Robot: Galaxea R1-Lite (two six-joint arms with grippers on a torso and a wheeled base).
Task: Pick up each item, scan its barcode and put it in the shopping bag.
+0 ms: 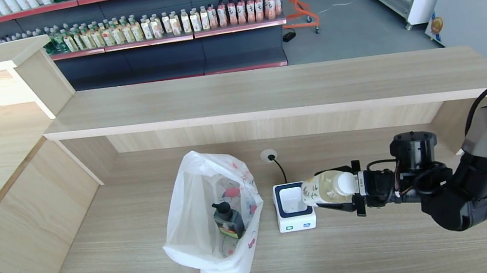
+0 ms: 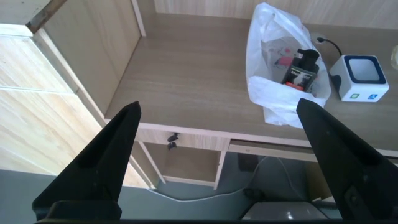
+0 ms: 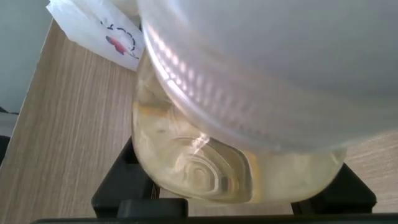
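My right gripper [image 1: 348,184] is shut on a pale drink bottle [image 1: 326,188] with a white cap, held on its side with its base over the white barcode scanner [image 1: 292,207]. Close up in the right wrist view, the bottle [image 3: 205,162] shows yellowish liquid between the dark fingers [image 3: 118,196]. The white shopping bag [image 1: 210,216] stands open to the left of the scanner with a dark pump bottle [image 1: 227,219] inside. My left gripper [image 2: 217,155] hangs open above the counter's near left edge, well away from the bag [image 2: 280,62] and the scanner [image 2: 364,76].
The wooden counter [image 1: 109,248] has a raised shelf [image 1: 266,93] at the back and a side wall on the left. The scanner's cable runs to a socket [image 1: 268,155] behind it. Store shelves with bottles [image 1: 165,23] stand beyond.
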